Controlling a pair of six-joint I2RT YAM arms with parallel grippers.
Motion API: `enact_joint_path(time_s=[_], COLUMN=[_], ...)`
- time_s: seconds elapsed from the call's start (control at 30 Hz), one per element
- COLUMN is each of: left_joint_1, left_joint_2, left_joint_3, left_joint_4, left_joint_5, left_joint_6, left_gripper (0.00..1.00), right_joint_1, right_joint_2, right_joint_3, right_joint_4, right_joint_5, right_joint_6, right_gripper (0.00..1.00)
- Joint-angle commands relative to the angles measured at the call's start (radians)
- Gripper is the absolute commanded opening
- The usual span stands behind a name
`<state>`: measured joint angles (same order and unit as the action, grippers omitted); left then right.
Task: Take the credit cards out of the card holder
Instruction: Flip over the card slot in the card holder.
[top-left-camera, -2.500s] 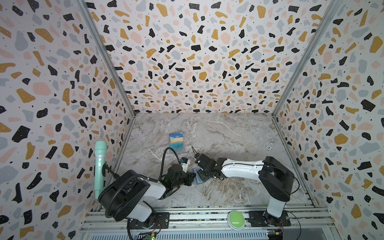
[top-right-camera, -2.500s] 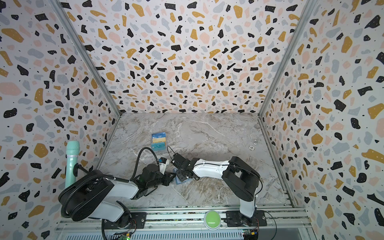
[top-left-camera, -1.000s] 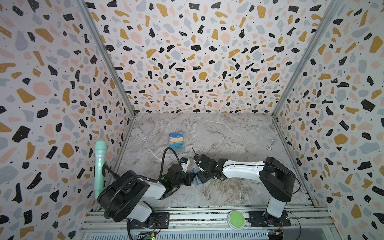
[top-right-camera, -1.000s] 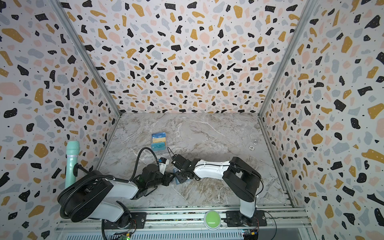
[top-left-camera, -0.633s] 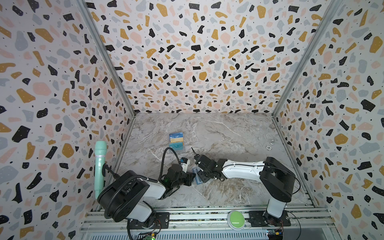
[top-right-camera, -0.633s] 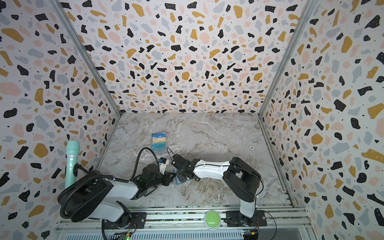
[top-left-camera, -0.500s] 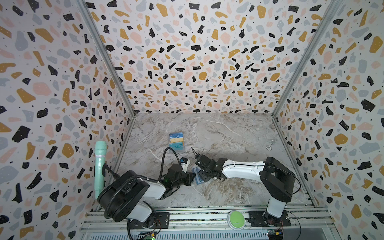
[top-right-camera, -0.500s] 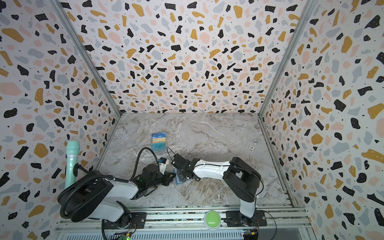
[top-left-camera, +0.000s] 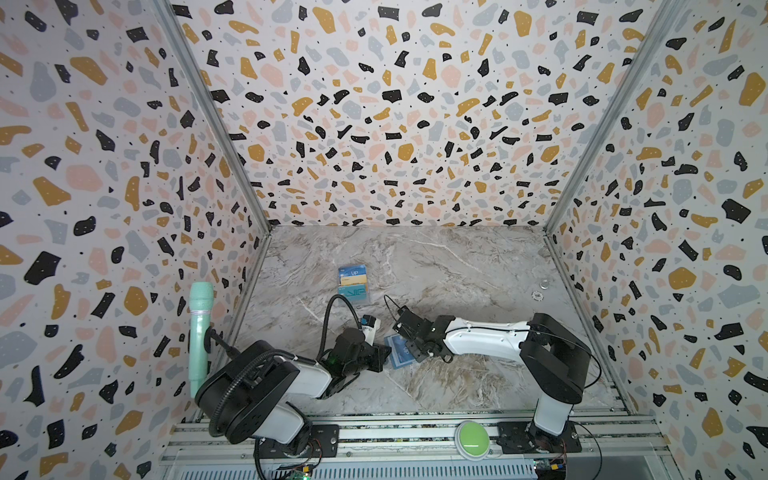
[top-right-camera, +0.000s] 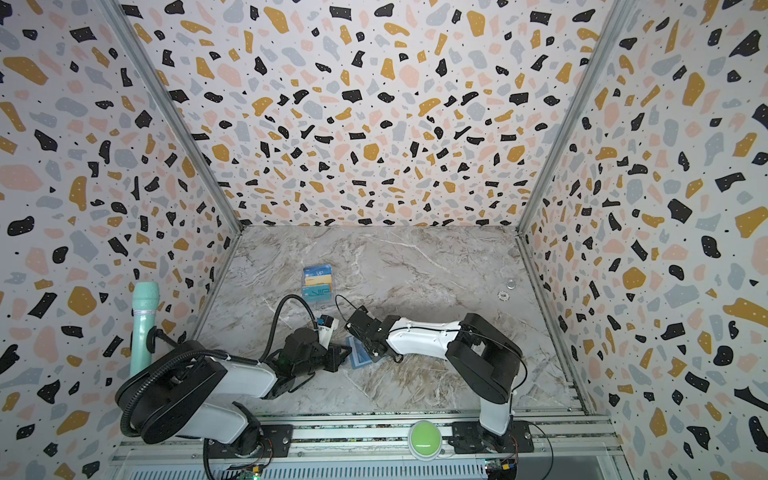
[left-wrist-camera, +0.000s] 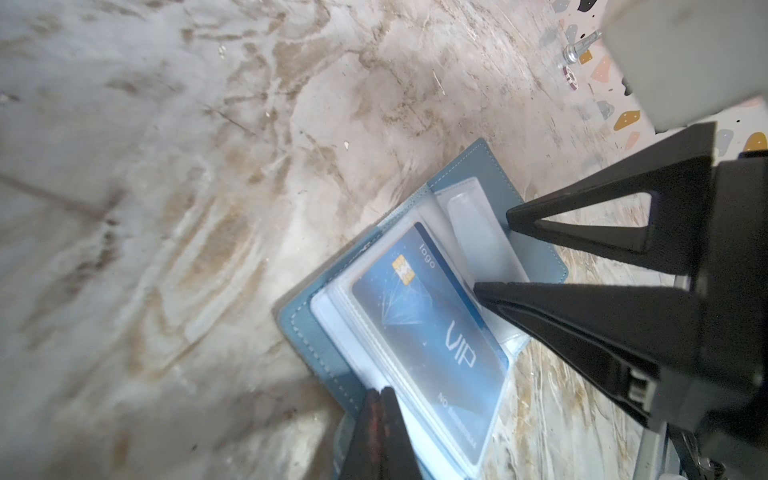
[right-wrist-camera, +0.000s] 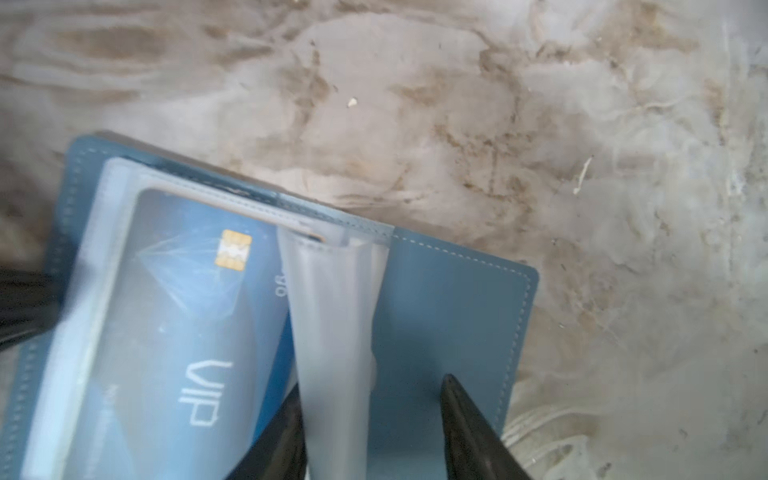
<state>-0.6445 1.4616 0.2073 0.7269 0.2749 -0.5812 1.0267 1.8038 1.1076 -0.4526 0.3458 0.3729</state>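
Robot test booth in a lab: terrazzo-print wall panels (top-left-camera: 374, 124) in metal framing enclose a marble-look tabletop (top-left-camera: 457, 270). Well in front of the right gripper (top-left-camera: 409, 352), the left arm (top-left-camera: 307, 374) and right arm (top-left-camera: 486, 340) are bolted to an aluminium rail (top-left-camera: 374, 436), with a green push button (top-left-camera: 472, 435) beside the right arm's base.

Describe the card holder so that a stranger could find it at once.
On the marble table, look near the front, between the left gripper and right gripper. The card holder lies open there: a dusty-blue booklet with clear sleeves, unlike the clear card case farther back.
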Motion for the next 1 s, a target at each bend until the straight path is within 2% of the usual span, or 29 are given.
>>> enact_joint_path(time_s=[0.0,0.7,0.97], left_joint_1=[-0.004,-0.004,-0.004], left_joint_2=[0.009,0.007,0.009], left_joint_3=[-0.004,0.0,0.001], left_joint_4=[-0.058,-0.061,-0.066], left_joint_5=[-0.015,-0.013,-0.013], left_joint_6=[0.022,0.022,0.023], left_gripper=[0.04,0.04,0.03], right_joint_1=[-0.011,-0.114,-0.123], right_joint_2=[-0.04,-0.178,-0.324], right_joint_3=[0.007,-0.086,-0.1], right_joint_4=[-0.062,-0.061,0.027], right_joint_5=[0.042,-0.009,-0.189], right_joint_6=[0.02,0.013,-0.006], right_gripper=[0.5,0.5,0.5])
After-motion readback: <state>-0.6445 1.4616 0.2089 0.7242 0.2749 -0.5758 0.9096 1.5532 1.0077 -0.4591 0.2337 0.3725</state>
